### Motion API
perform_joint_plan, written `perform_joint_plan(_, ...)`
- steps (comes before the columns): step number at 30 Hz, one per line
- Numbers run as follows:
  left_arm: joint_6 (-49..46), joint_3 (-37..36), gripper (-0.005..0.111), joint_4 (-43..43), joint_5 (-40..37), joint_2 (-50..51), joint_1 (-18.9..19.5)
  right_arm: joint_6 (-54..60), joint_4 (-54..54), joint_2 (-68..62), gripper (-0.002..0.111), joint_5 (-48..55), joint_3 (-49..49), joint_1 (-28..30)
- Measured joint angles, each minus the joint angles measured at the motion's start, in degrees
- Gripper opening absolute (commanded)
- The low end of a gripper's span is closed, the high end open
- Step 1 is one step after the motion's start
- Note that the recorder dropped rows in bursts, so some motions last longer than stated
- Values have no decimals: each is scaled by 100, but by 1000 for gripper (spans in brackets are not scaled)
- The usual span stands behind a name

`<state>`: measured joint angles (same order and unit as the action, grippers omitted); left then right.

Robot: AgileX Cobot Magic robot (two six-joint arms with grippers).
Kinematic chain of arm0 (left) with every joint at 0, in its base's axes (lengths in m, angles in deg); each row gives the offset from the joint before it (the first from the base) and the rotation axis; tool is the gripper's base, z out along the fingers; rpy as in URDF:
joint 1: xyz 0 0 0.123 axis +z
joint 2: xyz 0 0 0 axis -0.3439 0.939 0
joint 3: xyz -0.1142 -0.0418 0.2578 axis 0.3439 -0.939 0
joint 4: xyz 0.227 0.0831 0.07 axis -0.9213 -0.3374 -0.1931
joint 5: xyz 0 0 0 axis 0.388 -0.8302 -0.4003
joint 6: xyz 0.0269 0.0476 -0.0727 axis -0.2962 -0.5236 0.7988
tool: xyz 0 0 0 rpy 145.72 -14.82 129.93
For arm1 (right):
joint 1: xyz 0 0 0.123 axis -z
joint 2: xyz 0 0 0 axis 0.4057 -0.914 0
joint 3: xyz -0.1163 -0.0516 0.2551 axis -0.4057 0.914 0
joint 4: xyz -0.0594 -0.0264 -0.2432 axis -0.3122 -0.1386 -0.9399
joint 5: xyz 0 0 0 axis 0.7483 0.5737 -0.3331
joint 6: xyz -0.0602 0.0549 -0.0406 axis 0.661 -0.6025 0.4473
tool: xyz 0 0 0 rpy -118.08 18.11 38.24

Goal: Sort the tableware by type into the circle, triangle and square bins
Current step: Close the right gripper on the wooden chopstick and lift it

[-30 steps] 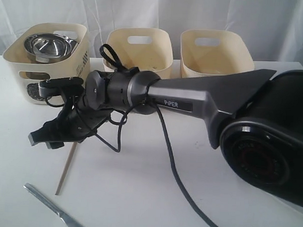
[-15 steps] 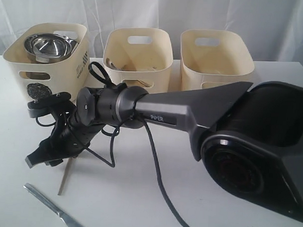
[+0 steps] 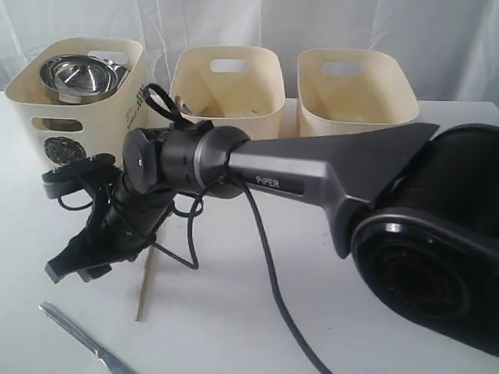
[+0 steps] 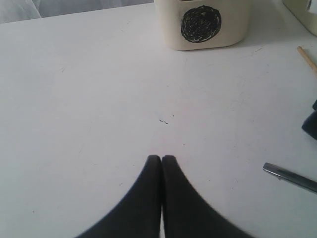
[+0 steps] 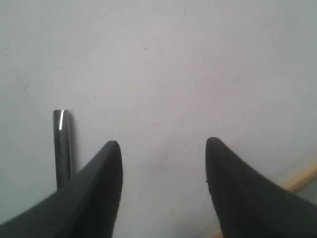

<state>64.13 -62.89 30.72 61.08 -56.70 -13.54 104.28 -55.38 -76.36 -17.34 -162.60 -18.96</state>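
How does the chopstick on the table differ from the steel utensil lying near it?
The chopstick is pale wood; the steel utensil is shiny metal. In the exterior view the chopstick points roughly toward the bins, its far end hidden behind the right gripper; the utensil lies diagonally and runs off the bottom edge. Both lie flat on the table, outside any bin, and neither is gripped.

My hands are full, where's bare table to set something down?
Bare: table between chopstick and cable; also the wide stretch between circle bin and left gripper. Crowded: around the right gripper, between knife and chopstick.
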Motion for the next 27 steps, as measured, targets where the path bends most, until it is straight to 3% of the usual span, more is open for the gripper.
perform_joint_plan(4, 0, 0, 0, 0, 0, 0, 0, -825, -856, 394, 49, 26, -13, 0)
perform_joint_plan(8, 0, 0, 0, 0, 0, 0, 0, -2712, -2976, 500, 49, 649, -117, 0)
perform_joint_plan(10, 0, 0, 0, 0, 0, 0, 0, -3287, -3447, 453, 49, 990, -117, 0)
perform_joint_plan(13, 0, 0, 0, 0, 0, 0, 0, -3635, -3395, 317, 49, 1152, -117, 12)
perform_joint_plan(19, 0, 0, 0, 0, 0, 0, 0, -3830, -2577, 223, 49, 469, -117, 1)
perform_joint_plan(27, 0, 0, 0, 0, 0, 0, 0, -3986, -2518, -142, 49, 332, -128, 1)
